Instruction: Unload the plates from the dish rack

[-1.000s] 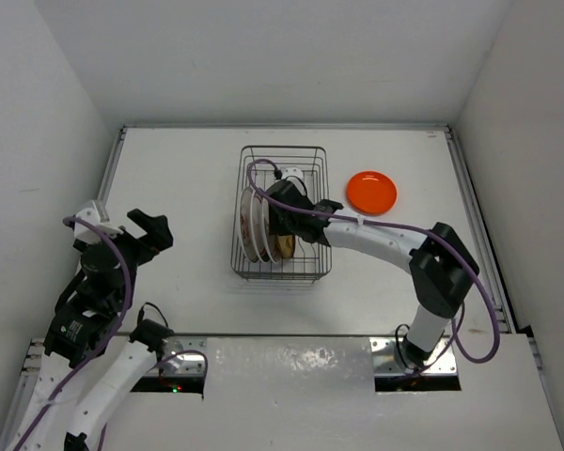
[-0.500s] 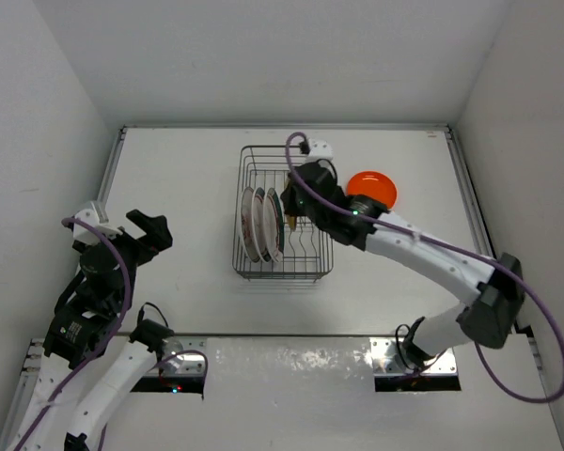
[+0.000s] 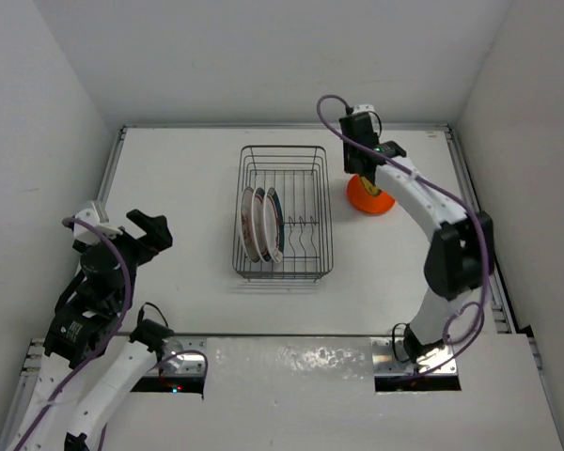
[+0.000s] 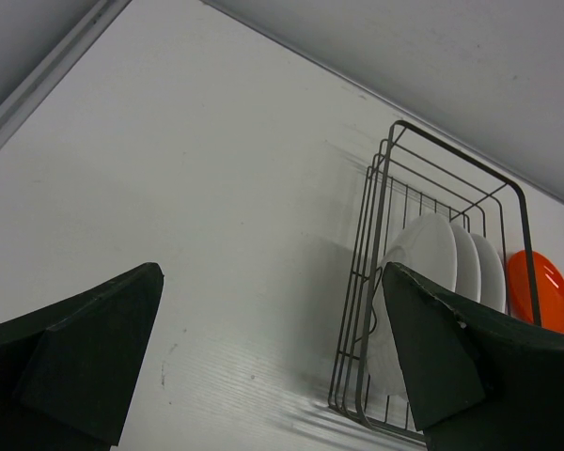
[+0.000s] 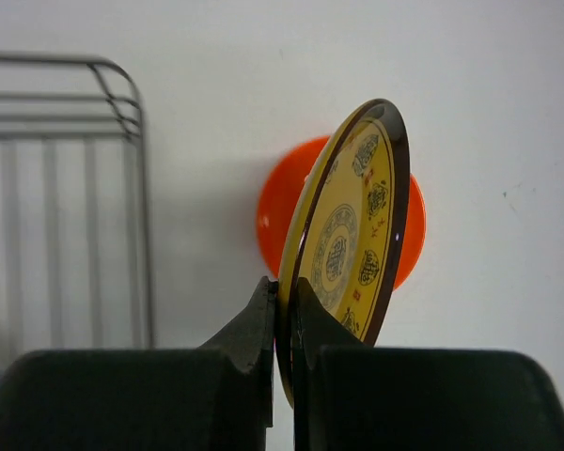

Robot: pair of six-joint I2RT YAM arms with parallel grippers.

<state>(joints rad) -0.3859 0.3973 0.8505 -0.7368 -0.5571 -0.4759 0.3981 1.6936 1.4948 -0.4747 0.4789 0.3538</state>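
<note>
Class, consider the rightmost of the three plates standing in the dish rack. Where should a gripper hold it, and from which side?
Take the rightmost plate by its top rim, descending from above, one finger on each face. It stands on edge, so the thin rim points up, while the wire walls of the dish rack likely block a sideways approach.
</note>
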